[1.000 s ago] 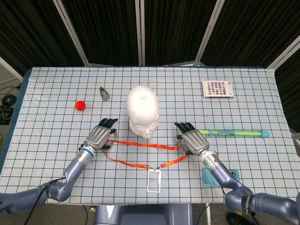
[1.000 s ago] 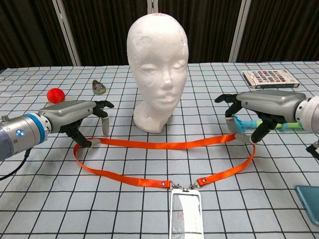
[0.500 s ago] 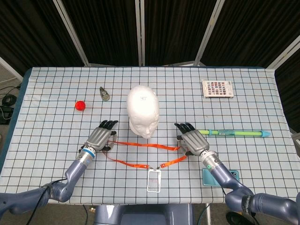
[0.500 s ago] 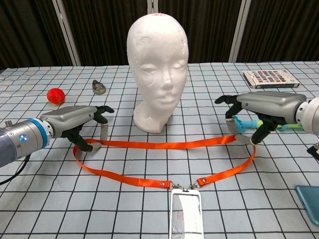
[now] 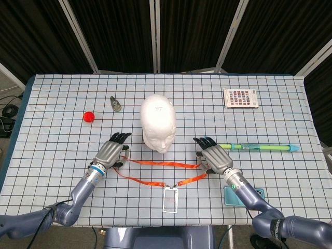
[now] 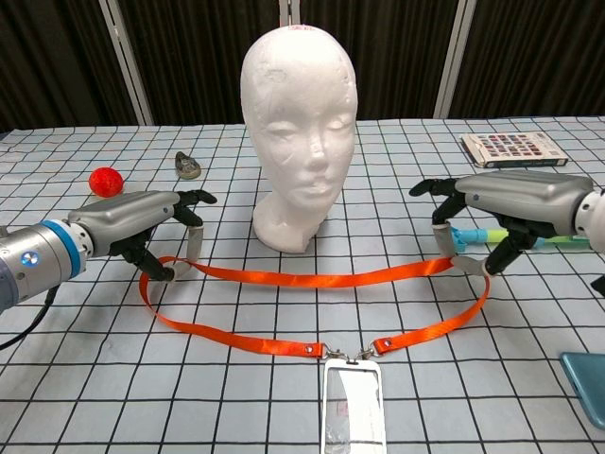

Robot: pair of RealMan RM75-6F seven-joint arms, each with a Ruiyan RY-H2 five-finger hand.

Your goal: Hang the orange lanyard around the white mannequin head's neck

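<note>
Shifting slightly since a second ago, both hands now carry the ends of the orange lanyard [image 6: 312, 278] a little clear of the checked table [image 5: 52, 155]; the left hand [image 6: 142, 227], at centre left of the chest view, pinches the strap's left bend between thumb and a finger, and the right hand [image 6: 492, 203], at centre right, grips the right bend the same way, other fingers spread; the upper run of strap sags in a shallow curve between them, just below the base of the white mannequin head [image 6: 298, 123], which stands upright at top centre, its neck bare; the lower run trails forward to the badge holder [image 6: 354, 402] lying flat at bottom centre; judging by this, the loop is held open and the raise has barely begun, so the strap must go up and over the crown; as for containers, the badge holder is the only one, and its contents are too faint to tell.
</note>
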